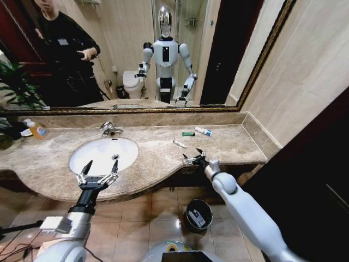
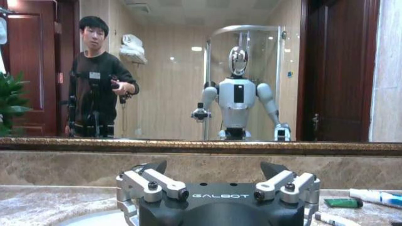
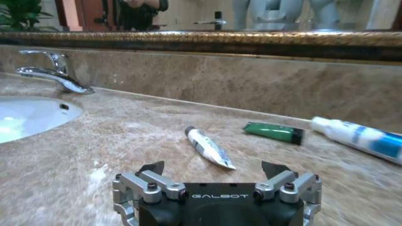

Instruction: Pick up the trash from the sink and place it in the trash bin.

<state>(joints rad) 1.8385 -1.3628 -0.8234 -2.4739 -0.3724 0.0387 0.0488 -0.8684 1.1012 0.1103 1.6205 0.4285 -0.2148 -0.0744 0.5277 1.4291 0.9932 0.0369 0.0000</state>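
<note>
The white oval sink point(image 1: 103, 146) sits in the marble countertop point(image 1: 229, 146), with a chrome faucet point(image 1: 109, 129) behind it. My left gripper point(image 1: 102, 162) point(image 2: 213, 165) hovers open over the basin's front rim. Right of the sink lie three trash pieces: a small white tube point(image 1: 179, 143) point(image 3: 209, 147), a green piece point(image 1: 188, 134) point(image 3: 274, 132) and a white-blue packet point(image 1: 203, 131) point(image 3: 361, 139). My right gripper point(image 1: 194, 157) point(image 3: 212, 165) is open at the counter's front edge, just short of the small tube. The dark round trash bin point(image 1: 186, 210) stands on the floor below it.
An orange-yellow bottle point(image 1: 36, 129) and a green plant point(image 1: 13, 87) stand at the counter's far left. A gold-framed mirror point(image 1: 163, 54) covers the back wall. A dark door panel point(image 1: 316, 169) rises close on the right. Tiled floor point(image 1: 136, 213) lies under the counter.
</note>
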